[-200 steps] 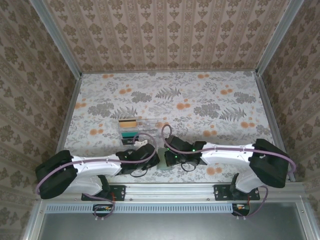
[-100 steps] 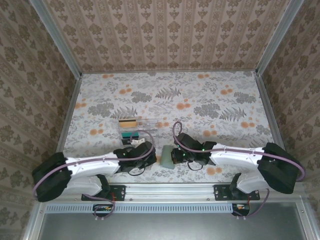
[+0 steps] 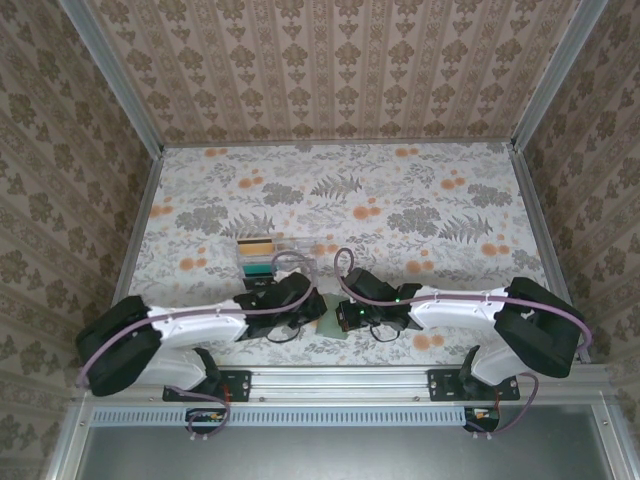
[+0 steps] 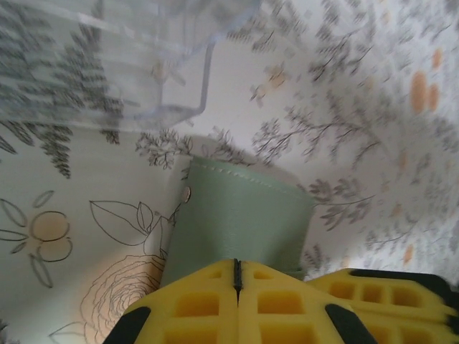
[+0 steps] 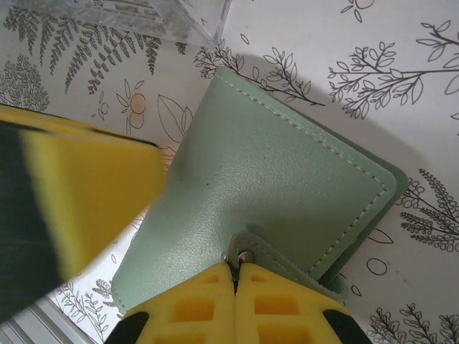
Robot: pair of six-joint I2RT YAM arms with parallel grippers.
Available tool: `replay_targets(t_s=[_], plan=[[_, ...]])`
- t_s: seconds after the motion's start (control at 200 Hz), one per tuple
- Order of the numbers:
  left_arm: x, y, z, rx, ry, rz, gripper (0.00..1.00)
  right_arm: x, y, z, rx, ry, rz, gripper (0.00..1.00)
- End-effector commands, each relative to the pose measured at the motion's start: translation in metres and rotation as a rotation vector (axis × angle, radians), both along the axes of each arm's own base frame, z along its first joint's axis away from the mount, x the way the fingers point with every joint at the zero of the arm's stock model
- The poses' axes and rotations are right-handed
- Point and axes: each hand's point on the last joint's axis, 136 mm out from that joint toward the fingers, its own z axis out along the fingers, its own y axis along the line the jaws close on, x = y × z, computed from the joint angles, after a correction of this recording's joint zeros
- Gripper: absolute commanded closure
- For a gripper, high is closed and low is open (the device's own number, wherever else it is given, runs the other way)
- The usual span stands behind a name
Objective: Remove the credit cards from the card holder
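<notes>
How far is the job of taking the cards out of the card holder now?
Done: nothing certain; the card holder is folded shut. A teal card lies in the clear tray, origin unclear. In hand: the right gripper pinches the clasp tab; the left gripper, shut, is at the holder's other edge. Left: unsnap, open, pull out the cards.

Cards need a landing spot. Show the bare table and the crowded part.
Free: the table beyond the clear tray, and its far right corner. Crowded: near centre, where left gripper and right gripper flank the card holder.
</notes>
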Motion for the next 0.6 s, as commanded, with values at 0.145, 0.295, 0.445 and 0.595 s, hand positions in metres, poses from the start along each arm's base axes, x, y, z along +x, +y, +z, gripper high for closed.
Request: replay_targets(t_s=[0.145,0.295,0.445,0.595], plan=[[-0.010,-0.013,-0.019,0.083,0.121,-0.023,1.00,-0.005,-0.001,0.000,0.011,0.007,0.007,1.00],[-0.024,0.015,-0.048,0.324,0.246,-0.010,1.00,-0.006,-0.007,0.003,0.025,-0.006,-0.011,1.00],[-0.037,0.027,-0.072,0.388,0.339,0.014,1.00,-0.004,-0.017,0.010,0.050,-0.023,-0.045,1.00],[-0.042,0.037,-0.082,0.437,0.365,0.018,1.00,-0.004,-0.033,0.012,0.058,-0.033,-0.091,1.00]])
